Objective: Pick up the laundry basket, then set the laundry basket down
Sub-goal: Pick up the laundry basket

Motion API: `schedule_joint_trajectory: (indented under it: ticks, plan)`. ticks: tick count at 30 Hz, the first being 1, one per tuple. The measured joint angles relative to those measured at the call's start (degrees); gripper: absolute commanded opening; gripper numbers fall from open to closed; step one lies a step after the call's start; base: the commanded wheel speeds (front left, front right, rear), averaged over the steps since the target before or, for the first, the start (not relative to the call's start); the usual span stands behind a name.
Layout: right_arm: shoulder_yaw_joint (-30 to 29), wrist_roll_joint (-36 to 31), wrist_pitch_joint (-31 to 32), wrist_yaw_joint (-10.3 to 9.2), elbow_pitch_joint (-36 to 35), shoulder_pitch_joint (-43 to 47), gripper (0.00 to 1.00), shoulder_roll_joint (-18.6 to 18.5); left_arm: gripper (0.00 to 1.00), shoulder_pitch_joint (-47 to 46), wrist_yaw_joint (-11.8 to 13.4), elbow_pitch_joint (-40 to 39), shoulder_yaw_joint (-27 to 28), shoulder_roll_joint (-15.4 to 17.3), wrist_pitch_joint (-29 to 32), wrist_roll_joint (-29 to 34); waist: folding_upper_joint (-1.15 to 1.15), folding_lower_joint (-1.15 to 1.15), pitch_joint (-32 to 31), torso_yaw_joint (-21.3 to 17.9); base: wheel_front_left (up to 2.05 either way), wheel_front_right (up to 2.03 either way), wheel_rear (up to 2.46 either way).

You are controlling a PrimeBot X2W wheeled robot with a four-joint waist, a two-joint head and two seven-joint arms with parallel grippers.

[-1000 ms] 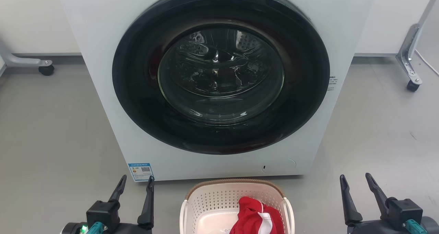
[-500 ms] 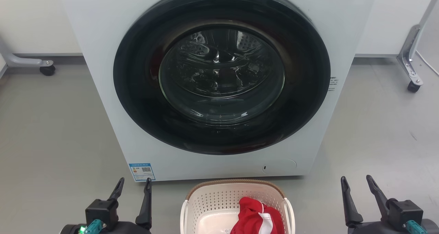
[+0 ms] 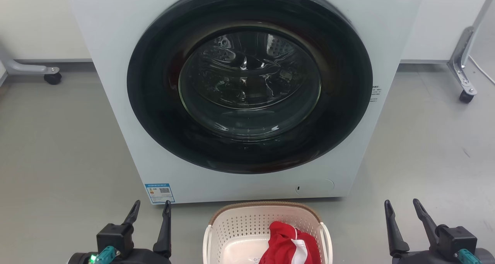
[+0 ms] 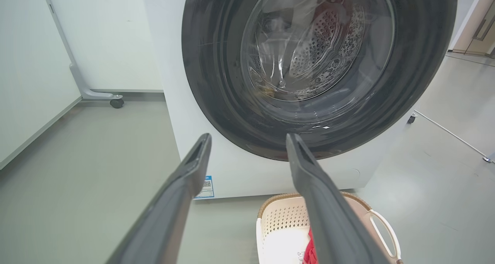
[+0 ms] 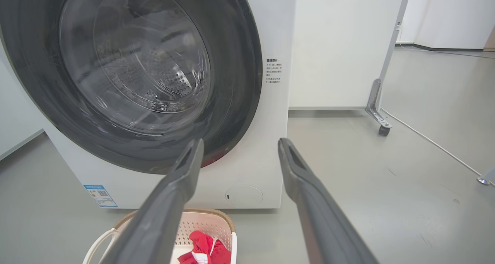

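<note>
The laundry basket [image 3: 239, 225] is a cream-white perforated tub with a brown woven-look rim and white loop handles. It stands on the grey floor just in front of the washer, at the bottom centre of the head view. A red and white garment [image 3: 288, 244] lies in it. My left gripper [image 3: 152, 206] is open, off to the basket's left and apart from it. To the basket's right my right gripper [image 3: 401, 205] is open too, holding nothing. The basket [image 4: 286, 221] shows low right in the left wrist view, and the basket [image 5: 209, 225] shows low left in the right wrist view.
A white front-loading washer [image 3: 116, 62] with a shut round dark door [image 3: 249, 82] rises right behind the basket. Wheeled metal frame legs stand at the far left [image 3: 52, 77] and far right [image 3: 466, 95]. A thin cable [image 5: 429, 140] runs along the floor on the right.
My left gripper has shifted slightly lower. The basket, the garment and my right gripper have stayed put.
</note>
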Motion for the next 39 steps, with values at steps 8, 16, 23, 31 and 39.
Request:
schedule_joint_trajectory:
  ticks: [8, 16, 23, 31, 39]
  plan:
    - [-0.44, 0.00, 0.00, 0.01, -0.26, 0.02, 1.00, 0.01, 1.00, 0.03, 0.00, -1.15, 0.43, -0.16, 0.08, 0.46, 0.00, 0.00, 0.93, 0.04, 0.00, 0.00, 0.00]
    - [-0.65, 0.00, 0.01, 0.00, -1.05, -0.05, 1.00, 0.03, 1.00, 0.02, 0.02, -3.01, 0.57, -0.27, 0.51, 0.85, 0.00, 0.00, 3.74, -0.03, 0.00, 0.00, 0.00]
    - [-0.65, -0.08, 0.00, 0.00, -2.33, -1.59, 1.00, 0.00, 1.00, -1.20, 0.04, -4.50, 0.56, -0.66, 0.59, 0.93, 0.00, 0.00, 7.57, -0.10, 0.00, 0.00, 0.00]
    - [-0.77, -0.09, -0.01, 0.00, -3.46, -4.13, 1.00, 0.01, 1.00, -4.70, 0.04, -5.83, 0.59, -1.26, 1.03, 1.05, 0.00, 0.01, 13.37, -0.06, 0.00, 0.00, 0.00]
    - [-1.30, -0.51, -0.13, -0.09, -4.15, -7.84, 1.00, 0.01, 1.00, -8.90, 0.04, -6.51, 0.71, -1.63, 1.34, 1.05, 0.00, 0.01, 20.60, -0.01, 0.00, 0.00, 0.00]
